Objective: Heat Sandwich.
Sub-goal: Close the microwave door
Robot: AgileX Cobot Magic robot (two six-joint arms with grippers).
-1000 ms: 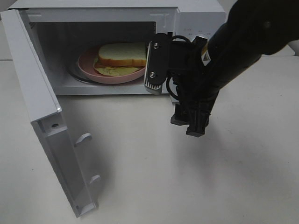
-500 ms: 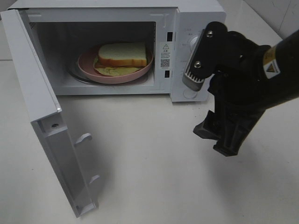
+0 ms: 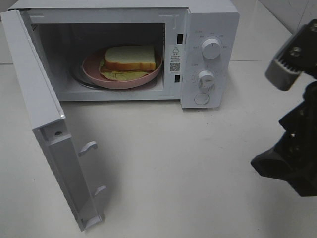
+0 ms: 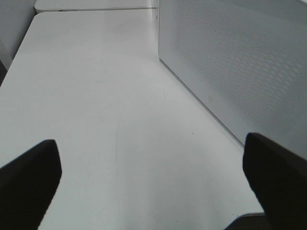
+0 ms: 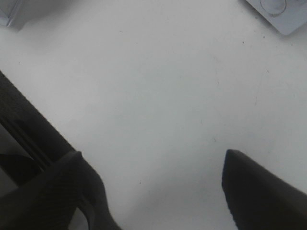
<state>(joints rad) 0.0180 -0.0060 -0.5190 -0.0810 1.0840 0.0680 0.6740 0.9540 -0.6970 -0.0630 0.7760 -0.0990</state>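
Count: 1 microwave (image 3: 213,20), door (image 3: 29,84) swung wide open. 1 pink plate (image 3: 91,72), 1 sandwich (image 3: 130,58). Control panel has 2 knobs (image 3: 211,48) (image 3: 206,78) and 1 round button (image 3: 201,98).

The sandwich is a thick white bread slice with a tan crust along its front edge. A flat pale yellow-green layer sticks out under it at the front.

It lies on the plate, inside the microwave cavity.

My right fingers (image 3: 287,166) hang over the desk (image 3: 163,163) at the far right of the overhead view. They are past the control panel and well apart from the sandwich. The right wrist view shows them spread, with only bare desk between.

My left fingers (image 4: 29,177) are also spread wide with nothing held, over bare desk beside a white perforated panel (image 4: 240,62). They don't show in the overhead view. Neither wrist view shows the sandwich.
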